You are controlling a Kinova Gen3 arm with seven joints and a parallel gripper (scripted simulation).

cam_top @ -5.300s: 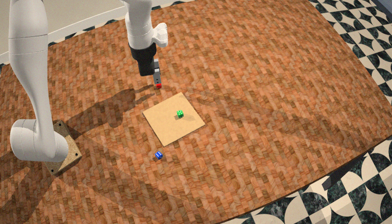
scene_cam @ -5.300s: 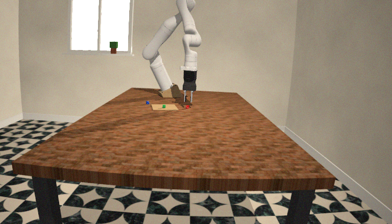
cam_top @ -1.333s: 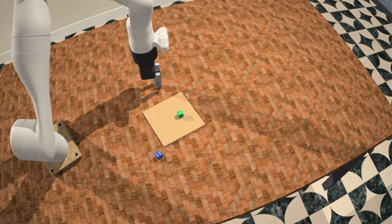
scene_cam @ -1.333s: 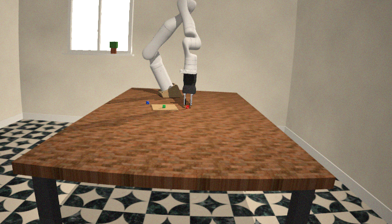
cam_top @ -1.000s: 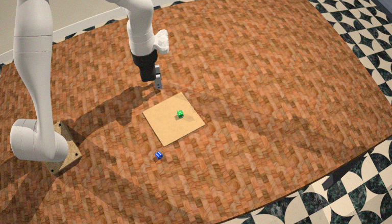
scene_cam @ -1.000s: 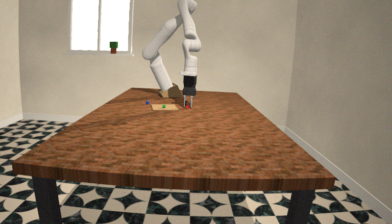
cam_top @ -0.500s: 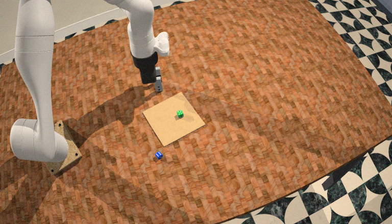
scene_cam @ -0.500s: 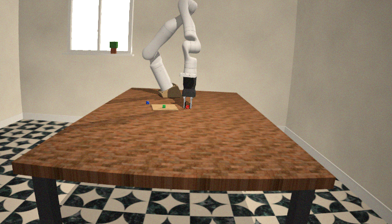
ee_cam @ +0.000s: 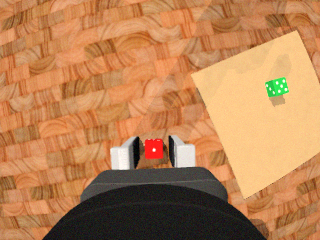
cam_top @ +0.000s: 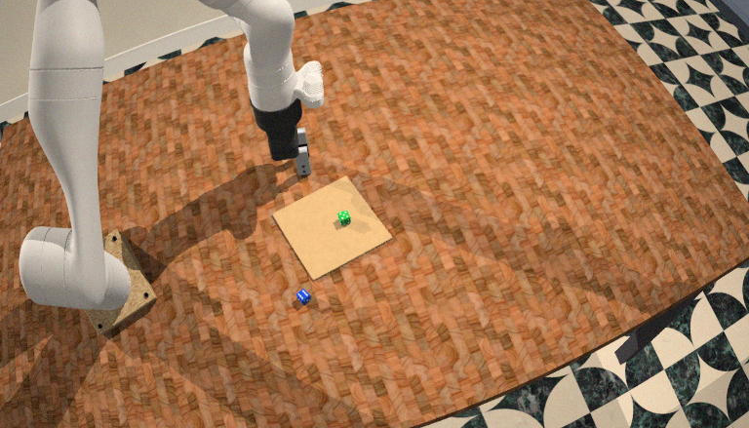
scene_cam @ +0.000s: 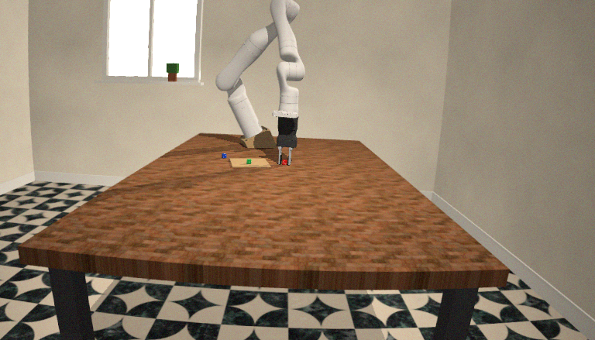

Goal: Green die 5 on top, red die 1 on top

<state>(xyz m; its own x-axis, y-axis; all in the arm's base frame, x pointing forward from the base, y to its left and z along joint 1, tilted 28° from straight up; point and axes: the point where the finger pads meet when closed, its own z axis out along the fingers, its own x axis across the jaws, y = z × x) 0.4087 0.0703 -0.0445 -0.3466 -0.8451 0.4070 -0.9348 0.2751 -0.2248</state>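
One pip faces up on the red die (scene_cam: 284, 162) (ee_cam: 154, 149), off the mat (cam_top: 326, 236) (scene_cam: 239, 163) (ee_cam: 235, 110) on the bench (cam_top: 469, 180) (scene_cam: 280, 213) (ee_cam: 90, 90). Gripper (cam_top: 302, 167) (scene_cam: 284, 163) (ee_cam: 154, 147) is part-open around it, holding nothing. Close evenly, lift straight, keep it level (no rolling), then set down clear of green (cam_top: 343, 217) (scene_cam: 249, 161) (ee_cam: 277, 87).

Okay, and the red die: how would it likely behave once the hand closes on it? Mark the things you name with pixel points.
The red die (scene_cam: 284, 162) (ee_cam: 154, 149) looks like a rigid cube, so it probably won't squash. Its flat sides roughly face the fingers, so it should likely sit square rather than roll. Weight I can't tell.
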